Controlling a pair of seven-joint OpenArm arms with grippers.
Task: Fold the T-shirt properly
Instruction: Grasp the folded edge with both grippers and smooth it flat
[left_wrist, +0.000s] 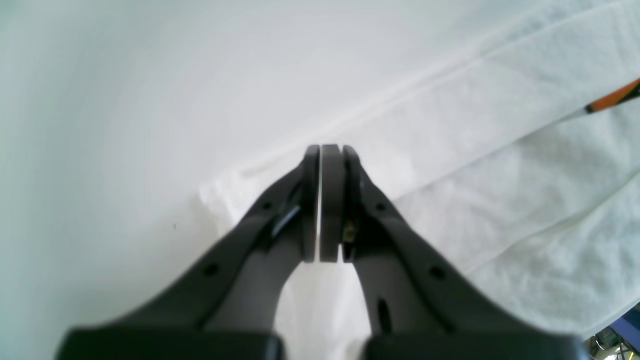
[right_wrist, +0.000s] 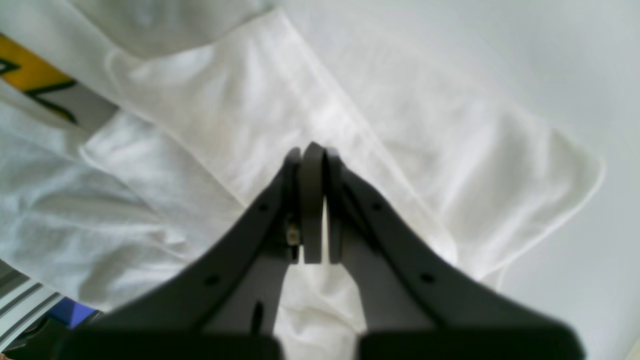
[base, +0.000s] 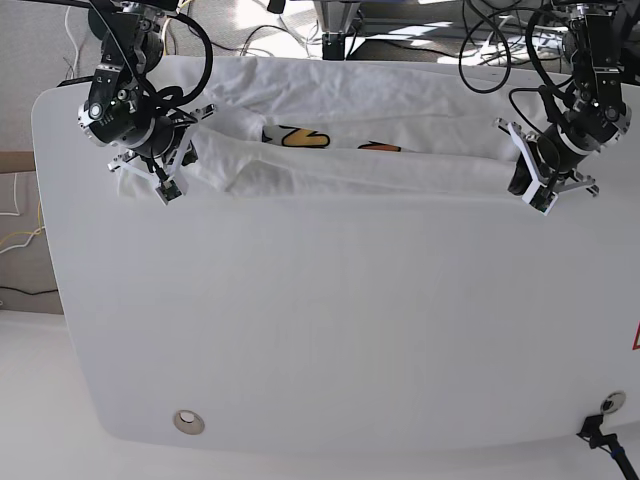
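Observation:
The white T-shirt (base: 350, 150) lies bunched along the table's far edge, with bits of yellow and orange print showing. My left gripper (base: 525, 188) is at the shirt's right end. In the left wrist view it (left_wrist: 327, 150) is nearly shut above the hem of the T-shirt (left_wrist: 500, 150), and a thin white sliver shows between the pads. My right gripper (base: 168, 188) is at the shirt's left end. The right wrist view shows it (right_wrist: 312, 149) shut over a folded flap of the T-shirt (right_wrist: 200, 125), white again showing between the pads.
The white table (base: 330, 330) stretches from the shirt to the near edge, with a round metal grommet (base: 185, 422) at the front left. Cables (base: 480, 40) hang behind the far edge. A black plug (base: 600, 425) sits at the front right corner.

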